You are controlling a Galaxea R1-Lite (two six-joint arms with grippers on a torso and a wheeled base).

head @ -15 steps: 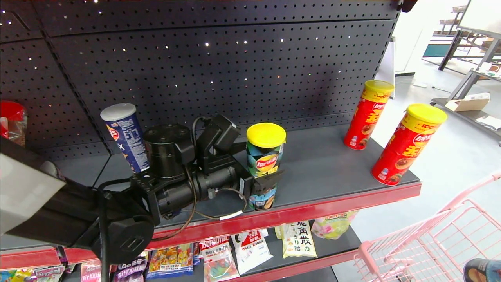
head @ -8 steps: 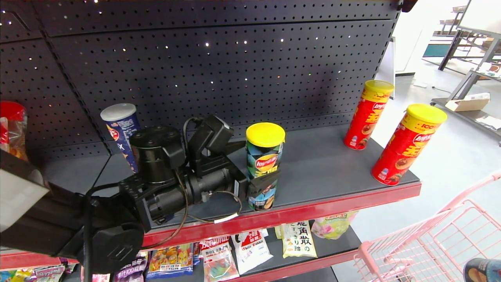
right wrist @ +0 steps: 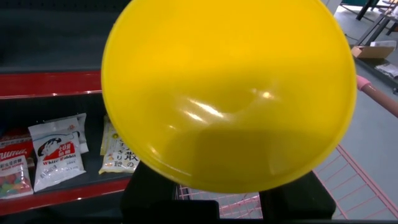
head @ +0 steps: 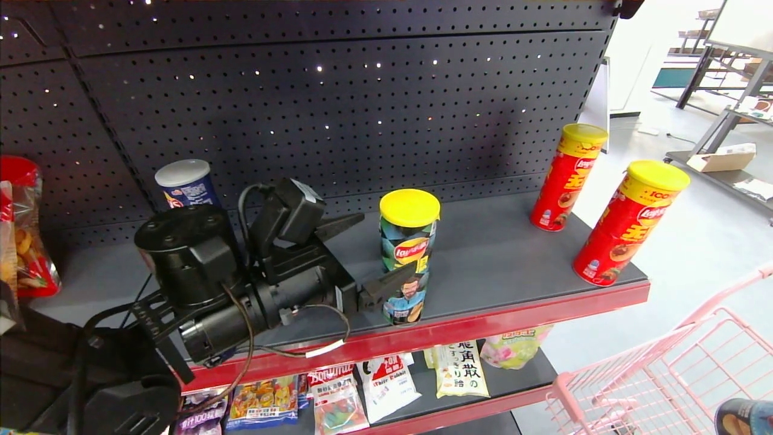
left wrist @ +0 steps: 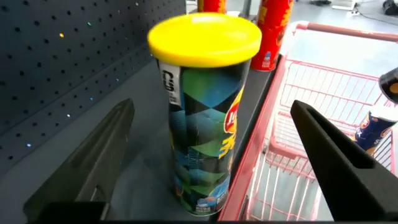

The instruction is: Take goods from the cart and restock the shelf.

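The green can with a yellow lid stands upright near the front edge of the shelf. The left gripper is at the can's left, released: its jaws are spread wide, one on each side of the can, and both are clear of it. Farther left of the green can, by the back panel, stands a blue can. Well to its right stand two red cans, one by the back panel and one near the shelf's right front corner. A pink cart is below and to the right of the green can. The right gripper grasps another can, whose yellow lid faces the wrist camera. Snack packets lie on the lower shelf beneath the green can.
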